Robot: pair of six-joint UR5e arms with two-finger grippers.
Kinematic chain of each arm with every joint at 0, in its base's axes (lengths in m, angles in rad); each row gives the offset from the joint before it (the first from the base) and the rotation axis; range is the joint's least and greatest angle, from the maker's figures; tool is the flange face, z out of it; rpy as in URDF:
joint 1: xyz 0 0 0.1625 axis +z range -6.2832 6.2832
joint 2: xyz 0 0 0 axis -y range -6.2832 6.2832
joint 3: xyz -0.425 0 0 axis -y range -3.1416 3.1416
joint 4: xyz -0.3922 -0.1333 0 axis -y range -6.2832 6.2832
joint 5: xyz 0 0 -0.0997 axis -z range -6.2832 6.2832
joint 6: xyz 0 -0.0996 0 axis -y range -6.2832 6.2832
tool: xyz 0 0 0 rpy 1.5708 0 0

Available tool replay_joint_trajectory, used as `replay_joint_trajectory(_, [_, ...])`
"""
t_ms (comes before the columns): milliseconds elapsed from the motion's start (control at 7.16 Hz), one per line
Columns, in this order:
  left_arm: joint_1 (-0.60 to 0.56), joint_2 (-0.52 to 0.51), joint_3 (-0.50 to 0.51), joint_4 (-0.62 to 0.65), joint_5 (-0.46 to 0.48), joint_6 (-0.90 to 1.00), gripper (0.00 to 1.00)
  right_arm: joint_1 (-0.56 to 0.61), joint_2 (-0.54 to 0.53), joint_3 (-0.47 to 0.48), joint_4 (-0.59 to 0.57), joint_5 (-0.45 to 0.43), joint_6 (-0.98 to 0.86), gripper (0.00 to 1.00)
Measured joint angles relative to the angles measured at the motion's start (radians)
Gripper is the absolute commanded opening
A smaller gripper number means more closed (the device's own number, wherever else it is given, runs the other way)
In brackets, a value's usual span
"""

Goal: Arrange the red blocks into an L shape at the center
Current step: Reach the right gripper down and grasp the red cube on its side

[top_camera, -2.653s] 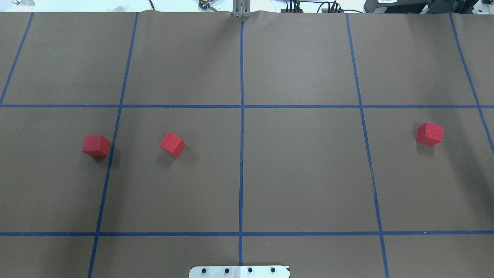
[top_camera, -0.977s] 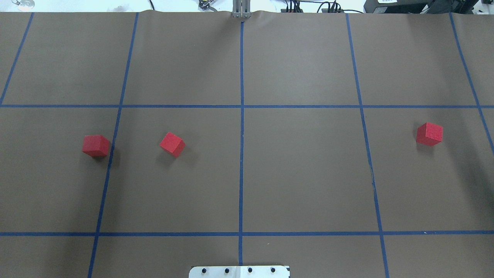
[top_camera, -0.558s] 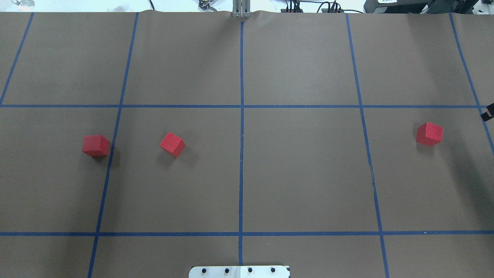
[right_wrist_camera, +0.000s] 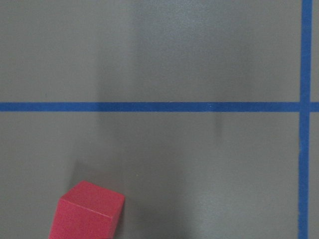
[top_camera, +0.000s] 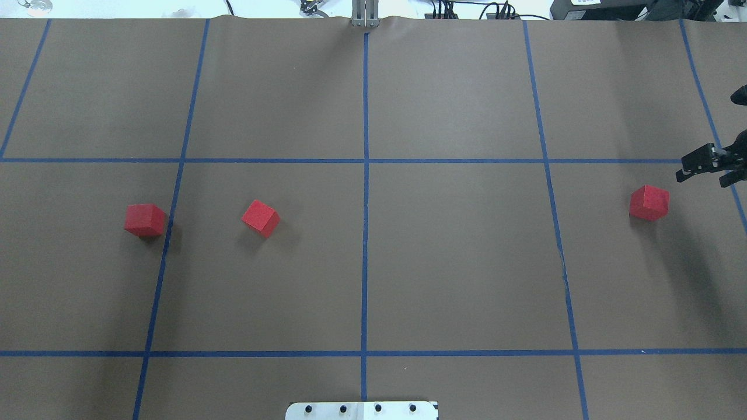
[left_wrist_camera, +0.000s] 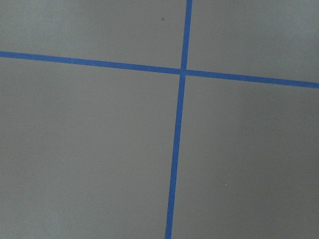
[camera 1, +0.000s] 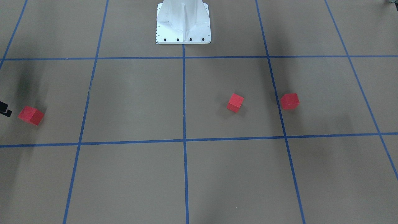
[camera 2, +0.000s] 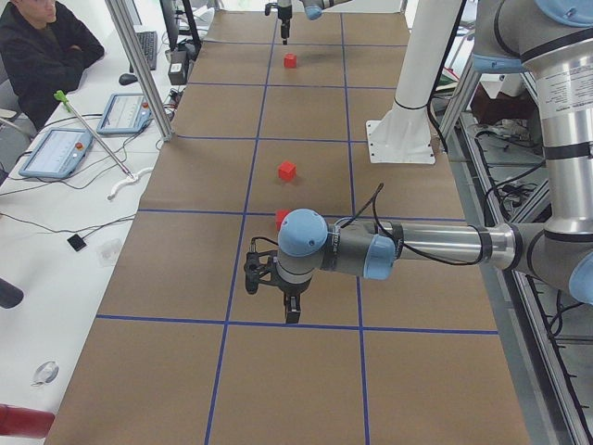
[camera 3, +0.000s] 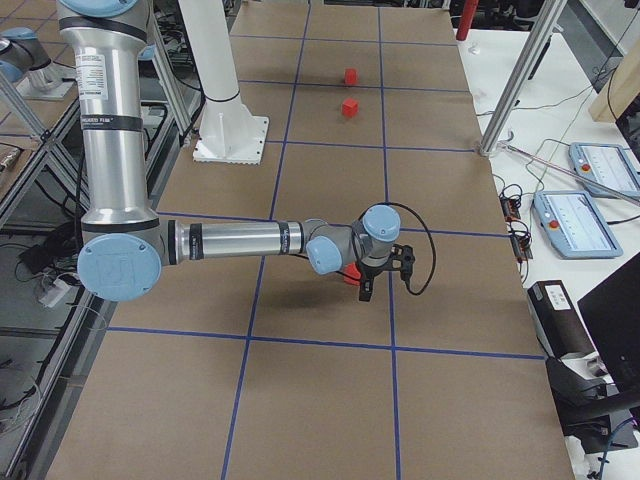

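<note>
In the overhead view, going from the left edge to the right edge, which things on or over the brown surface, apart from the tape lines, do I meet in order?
First red block → second red block → white base plate → third red block → right gripper.

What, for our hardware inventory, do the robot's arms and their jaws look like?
Both the left arm and the right arm are silver metal tubes linked by rounded joints with light blue caps. Each upper section carries grey printed lettering. Each arm ends in small black jaws, and a thin black cable loops out from the wrist.
</note>
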Motion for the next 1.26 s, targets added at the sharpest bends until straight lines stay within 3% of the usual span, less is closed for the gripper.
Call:
replay_joint_trajectory(419, [0.000, 0.000, -0.001, 0.000, -0.003, 0.001, 1.00, -0.061, 0.000, -0.004, 0.104, -0.062, 0.212, 0.98])
replay_joint_trajectory(1117, [0.000, 0.001, -0.015, 0.001, -0.003, 0.000, 1.00, -0.143, 0.004, -0.003, 0.116, -0.122, 0.282, 0.95])
replay_joint_trajectory(1257, [-0.001, 0.001, -0.016, 0.001, -0.003, 0.000, 1.00, -0.152, 0.005, -0.004, 0.116, -0.123, 0.283, 0.46])
